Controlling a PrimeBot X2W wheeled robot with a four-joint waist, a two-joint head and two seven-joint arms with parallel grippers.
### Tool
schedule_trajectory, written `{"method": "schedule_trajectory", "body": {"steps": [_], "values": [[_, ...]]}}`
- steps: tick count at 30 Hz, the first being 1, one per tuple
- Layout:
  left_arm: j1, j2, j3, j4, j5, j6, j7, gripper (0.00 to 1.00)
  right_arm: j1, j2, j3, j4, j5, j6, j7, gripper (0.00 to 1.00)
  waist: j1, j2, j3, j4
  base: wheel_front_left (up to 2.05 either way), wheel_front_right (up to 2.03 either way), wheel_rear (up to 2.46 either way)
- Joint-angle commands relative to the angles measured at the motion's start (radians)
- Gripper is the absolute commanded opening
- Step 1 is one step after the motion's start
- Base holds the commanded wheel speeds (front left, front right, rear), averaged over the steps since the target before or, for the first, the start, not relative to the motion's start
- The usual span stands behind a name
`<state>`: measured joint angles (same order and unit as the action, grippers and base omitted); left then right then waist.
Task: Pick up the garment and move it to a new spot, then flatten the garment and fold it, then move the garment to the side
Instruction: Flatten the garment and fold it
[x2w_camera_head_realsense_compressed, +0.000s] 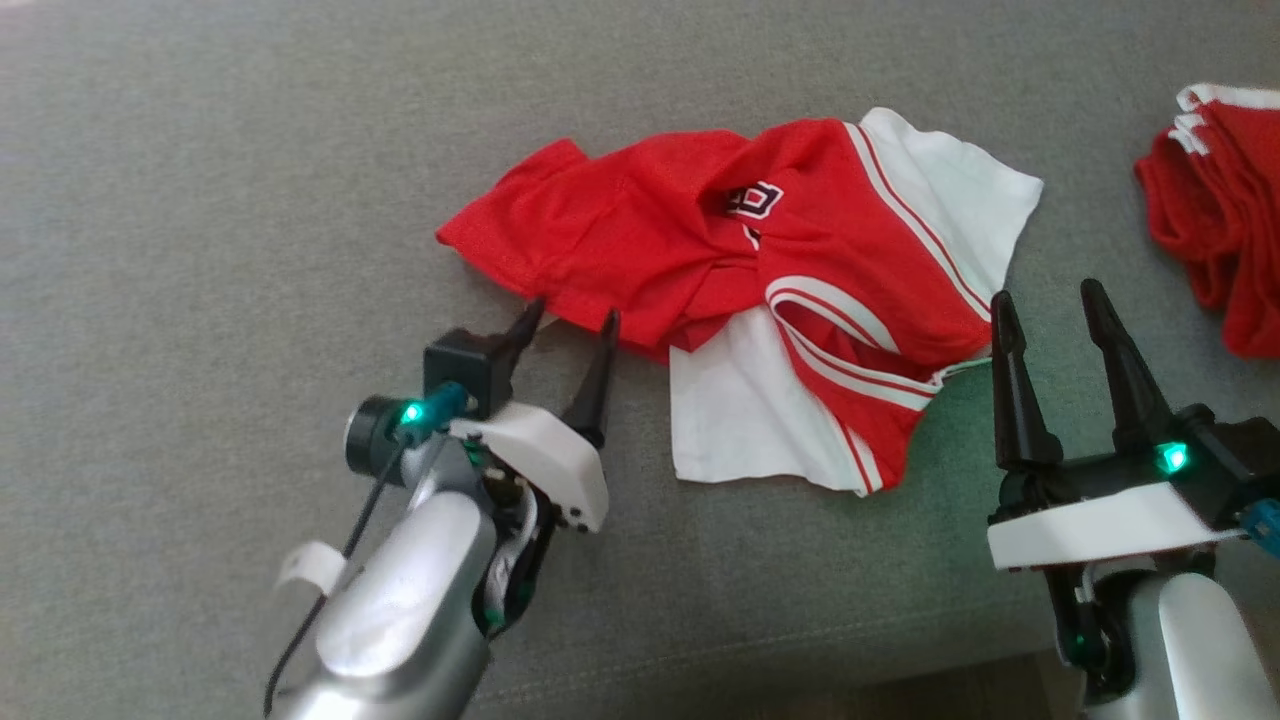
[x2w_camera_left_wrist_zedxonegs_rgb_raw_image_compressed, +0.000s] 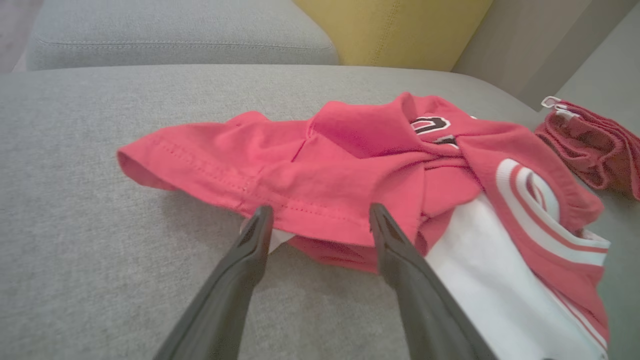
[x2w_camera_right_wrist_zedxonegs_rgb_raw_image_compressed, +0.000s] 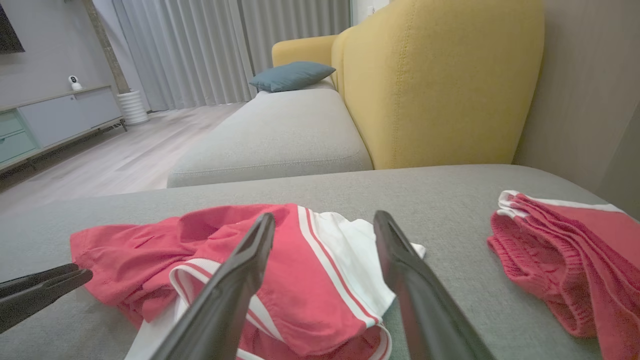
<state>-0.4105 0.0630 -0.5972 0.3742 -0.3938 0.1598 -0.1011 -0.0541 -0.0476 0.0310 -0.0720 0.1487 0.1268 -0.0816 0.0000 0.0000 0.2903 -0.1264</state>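
A crumpled red and white garment (x2w_camera_head_realsense_compressed: 760, 260) with white stripes and a black emblem lies on the grey cushion (x2w_camera_head_realsense_compressed: 200, 200). My left gripper (x2w_camera_head_realsense_compressed: 570, 318) is open, its fingertips at the garment's near red hem (x2w_camera_left_wrist_zedxonegs_rgb_raw_image_compressed: 310, 210), straddling that edge. My right gripper (x2w_camera_head_realsense_compressed: 1050, 305) is open just right of the garment's striped corner, touching nothing. In the right wrist view the garment (x2w_camera_right_wrist_zedxonegs_rgb_raw_image_compressed: 310, 280) lies under and between my fingers, and the left gripper's fingers (x2w_camera_right_wrist_zedxonegs_rgb_raw_image_compressed: 40, 292) poke in at the left edge.
A second red garment (x2w_camera_head_realsense_compressed: 1220, 210) is bunched at the cushion's right side (x2w_camera_right_wrist_zedxonegs_rgb_raw_image_compressed: 565, 260). A yellow sofa back (x2w_camera_right_wrist_zedxonegs_rgb_raw_image_compressed: 440, 85) rises behind, with another grey seat (x2w_camera_right_wrist_zedxonegs_rgb_raw_image_compressed: 275, 135) and a blue pillow (x2w_camera_right_wrist_zedxonegs_rgb_raw_image_compressed: 292, 75) beyond. The cushion's front edge (x2w_camera_head_realsense_compressed: 800, 650) runs near my arms.
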Motion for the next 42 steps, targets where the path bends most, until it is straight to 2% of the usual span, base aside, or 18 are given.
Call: {"method": "schedule_trajectory", "body": {"steps": [1, 8, 16, 17, 19, 24, 31, 35, 42], "values": [[-0.046, 0.000, 0.038, -0.007, -0.010, 0.005, -0.012, 1.00, -0.027, -0.003, 0.023, -0.033, 0.008, 0.004, -0.011, 1.00, 0.0000, 0.0000, 0.012, -0.011, 0.00, 0.00, 0.00], [-0.085, -0.002, 0.055, 0.086, -0.032, 0.007, -0.009, 1.00, -0.033, -0.003, 0.022, -0.025, 0.024, 0.004, -0.018, 1.00, 0.0000, 0.0000, 0.025, -0.020, 0.00, 0.00, 0.00], [-0.143, -0.003, 0.042, 0.176, -0.048, -0.019, 0.037, 1.00, -0.042, -0.003, 0.030, -0.023, 0.038, 0.004, -0.021, 1.00, 0.0000, 0.0000, 0.030, -0.023, 0.00, 0.00, 0.00], [-0.149, -0.003, 0.041, 0.182, -0.050, -0.023, 0.036, 0.81, -0.043, -0.003, 0.031, -0.023, 0.040, 0.004, -0.021, 1.00, 0.0000, 0.0000, 0.029, -0.024, 0.00, 0.00, 0.00], [-0.155, -0.004, 0.038, 0.189, -0.051, -0.026, 0.035, 0.00, -0.042, -0.003, 0.029, -0.022, 0.042, 0.004, -0.022, 1.00, 0.0000, 0.0000, 0.029, -0.025, 0.00, 0.00, 0.00], [-0.159, 0.002, 0.029, 0.189, -0.051, -0.042, 0.011, 0.00, -0.037, -0.003, 0.025, -0.016, 0.050, 0.004, -0.022, 1.00, 0.0000, 0.0000, 0.025, -0.027, 0.00, 0.00, 0.00], [-0.105, 0.047, 0.040, 0.107, -0.050, -0.028, -0.038, 0.00, -0.025, -0.003, 0.013, -0.010, 0.056, 0.004, -0.020, 1.00, 0.0000, 0.0000, -0.003, -0.012, 0.00, 0.00, 0.00], [-0.031, 0.106, 0.049, -0.006, -0.049, -0.006, -0.024, 0.00, -0.012, -0.003, 0.004, -0.007, 0.061, 0.004, -0.016, 1.00, 0.0000, 0.0000, -0.029, 0.010, 0.00, 0.00, 0.00], [0.122, 0.255, 0.070, -0.241, -0.046, 0.054, 0.099, 0.00, 0.011, -0.003, -0.019, -0.010, 0.061, 0.004, -0.002, 1.00, 0.0000, 0.0000, -0.061, 0.061, 0.00, 0.00, 0.00]]}}
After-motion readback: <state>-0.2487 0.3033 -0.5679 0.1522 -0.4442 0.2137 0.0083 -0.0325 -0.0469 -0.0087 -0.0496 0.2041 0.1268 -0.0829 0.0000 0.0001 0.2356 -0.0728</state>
